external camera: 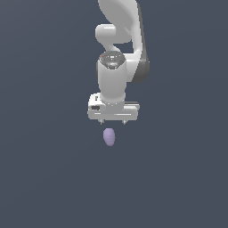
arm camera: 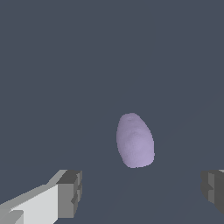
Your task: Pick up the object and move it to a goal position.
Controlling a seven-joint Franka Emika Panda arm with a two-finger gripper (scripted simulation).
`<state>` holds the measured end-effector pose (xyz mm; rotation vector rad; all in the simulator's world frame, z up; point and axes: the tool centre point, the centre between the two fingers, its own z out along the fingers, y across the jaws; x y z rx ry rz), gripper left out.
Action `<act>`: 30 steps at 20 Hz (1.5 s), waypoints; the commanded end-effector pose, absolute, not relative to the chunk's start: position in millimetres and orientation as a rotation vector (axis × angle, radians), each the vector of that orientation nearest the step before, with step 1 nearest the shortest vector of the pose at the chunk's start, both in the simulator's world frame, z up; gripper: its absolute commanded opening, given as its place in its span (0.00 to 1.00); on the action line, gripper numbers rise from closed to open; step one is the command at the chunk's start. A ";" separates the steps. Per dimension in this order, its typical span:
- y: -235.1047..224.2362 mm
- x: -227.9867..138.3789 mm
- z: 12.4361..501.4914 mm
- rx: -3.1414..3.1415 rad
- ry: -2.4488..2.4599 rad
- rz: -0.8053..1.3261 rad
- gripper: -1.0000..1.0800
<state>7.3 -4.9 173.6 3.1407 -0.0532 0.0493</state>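
Wrist view shows it best: the claw [arm camera: 140, 192] stands open, its two grey fingers [arm camera: 70, 192] spread wide and holding nothing. The object [arm camera: 135, 140], a pale purple egg, lies on the floor ahead of the fingers, not yet between them, and roughly centred on the gap. Its long axis seems to run across the line joining the fingertips, so the narrow width faces the pads. From the exterior view the claw [external camera: 114, 121] hangs just above the object [external camera: 109, 136], apart from it. I'd say the claw must come forward and down. Nothing else is around to block it; no goal marker shows.
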 end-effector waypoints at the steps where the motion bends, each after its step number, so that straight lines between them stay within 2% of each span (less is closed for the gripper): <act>1: -4.9 7.3 173.6 3.141 -0.053 0.049 0.96; 16: 3.2 14.8 183.2 3.125 -0.004 0.074 0.96; 30: -22.0 10.6 102.0 3.140 -0.048 0.008 0.96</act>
